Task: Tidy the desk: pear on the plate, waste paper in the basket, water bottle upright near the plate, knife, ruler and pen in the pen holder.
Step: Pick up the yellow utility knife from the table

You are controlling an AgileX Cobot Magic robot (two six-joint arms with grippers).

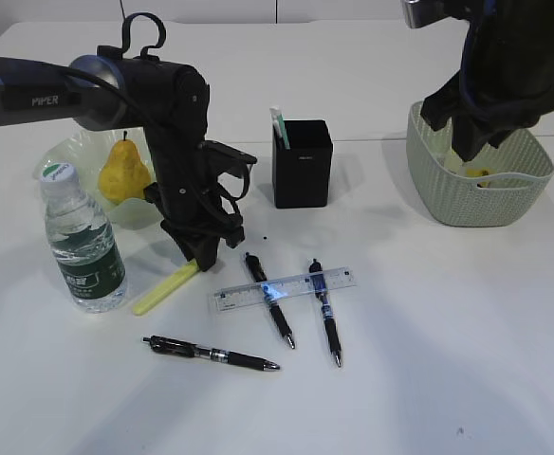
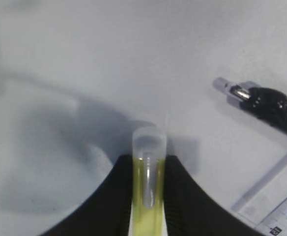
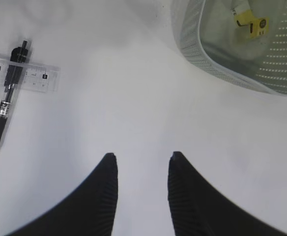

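My left gripper (image 1: 193, 261) is shut on one end of a yellow knife with a clear cap (image 1: 163, 289), low at the desk (image 1: 429, 379); the left wrist view shows the cap (image 2: 149, 147) between the jaws (image 2: 148, 177). The pear (image 1: 125, 171) sits on the pale green plate (image 1: 73, 156). The water bottle (image 1: 83, 251) stands upright in front of the plate. The black pen holder (image 1: 303, 166) holds a white-green stick. The ruler (image 1: 343, 278) lies across two black pens (image 1: 269, 299) (image 1: 324, 313). My right gripper (image 1: 471, 142) is open and empty above the basket (image 1: 476, 204), which holds yellow waste paper (image 3: 251, 24).
A third black pen (image 1: 211, 354) lies in front of the bottle. The right wrist view shows the ruler (image 3: 35, 78), a black pen (image 3: 6, 98) and the basket rim (image 3: 192, 44). The left wrist view shows a black pen (image 2: 271, 108) and the ruler's corner (image 2: 281, 211).
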